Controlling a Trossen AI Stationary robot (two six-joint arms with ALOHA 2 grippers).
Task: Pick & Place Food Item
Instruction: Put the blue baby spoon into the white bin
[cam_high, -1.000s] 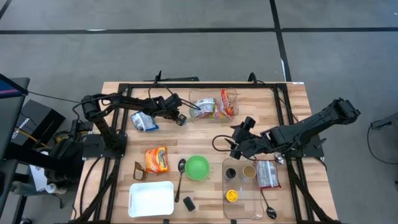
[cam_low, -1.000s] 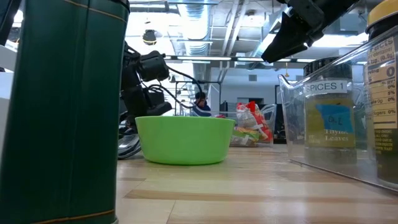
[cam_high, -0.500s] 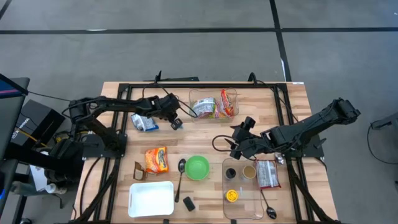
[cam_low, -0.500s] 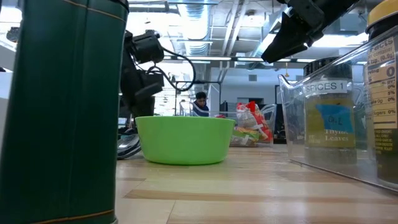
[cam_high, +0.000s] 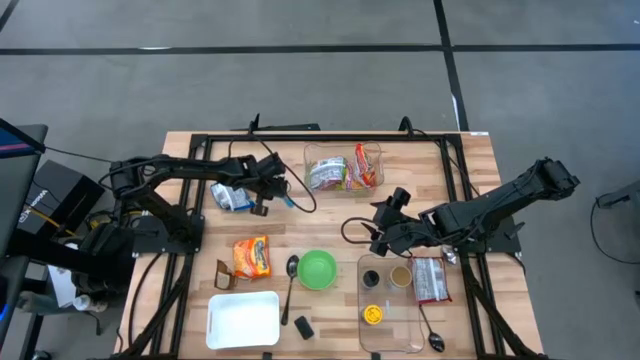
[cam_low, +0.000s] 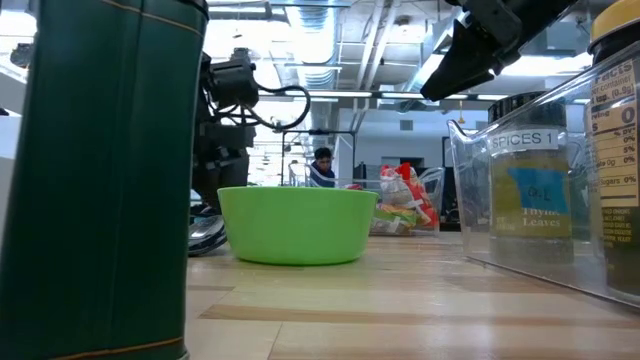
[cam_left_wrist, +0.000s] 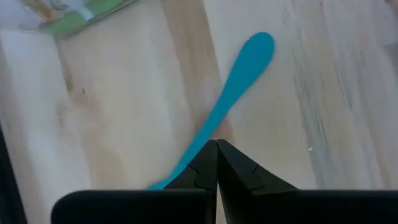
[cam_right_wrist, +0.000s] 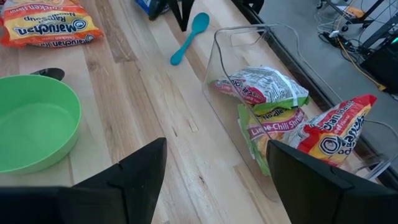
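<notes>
My left gripper (cam_high: 263, 206) is shut and points down over a blue spoon (cam_left_wrist: 239, 81) that lies flat on the table, just left of a clear container (cam_high: 343, 170) holding ramen packets (cam_right_wrist: 267, 93). A blue-and-white packet (cam_high: 228, 196) lies under the left arm. An orange ramen packet (cam_high: 252, 256) lies nearer the front. My right gripper (cam_right_wrist: 217, 180) hangs open above the table's middle, between the container and a green bowl (cam_high: 317, 268), with nothing between its fingers. My left gripper's shut fingertips (cam_left_wrist: 216, 152) stand over the middle of the spoon's handle (cam_left_wrist: 208, 134), coming from above. The spoon lies flat on the wood. Whether the tips touch it I cannot tell.
A clear spice bin (cam_high: 390, 300) with jars and a packet (cam_high: 432, 278) beside it sit at the front right. A white tray (cam_high: 243, 318), a metal spoon (cam_high: 291, 270) and a small black block (cam_high: 304, 326) lie at the front. A dark green can (cam_low: 100, 180) stands close to the low camera.
My left gripper has drawn back from the clear container toward the table's left and near side, risen a little and rolled its wrist, staying shut. The blue spoon still lies on the table below the gripper.
</notes>
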